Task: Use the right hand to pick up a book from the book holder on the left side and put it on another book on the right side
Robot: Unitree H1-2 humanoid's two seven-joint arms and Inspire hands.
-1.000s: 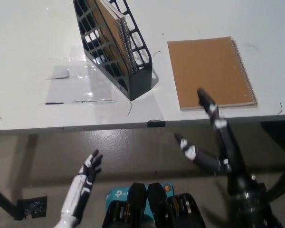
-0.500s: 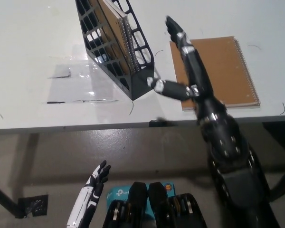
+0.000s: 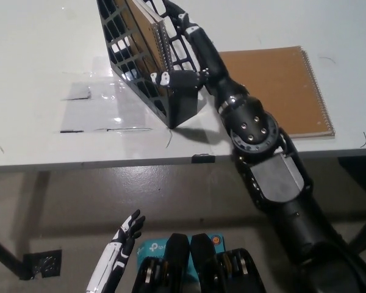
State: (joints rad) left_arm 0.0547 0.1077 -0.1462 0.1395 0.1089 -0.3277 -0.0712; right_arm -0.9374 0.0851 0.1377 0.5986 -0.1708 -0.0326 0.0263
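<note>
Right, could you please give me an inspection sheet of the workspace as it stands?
Surface: white table, taped plastic sheet.
Job's things: black book holder upright with spiral book inside; brown spiral book flat at right.
Clutter: nothing seen.
Hands: right hand at the holder, fingers apart, holding nothing; left hand resting low, open.
Cables: nothing seen.
Surroundings: tan floor, table leg.

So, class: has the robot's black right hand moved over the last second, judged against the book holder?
Yes. The right hand has travelled up and leftward, reaching the book holder.
</note>
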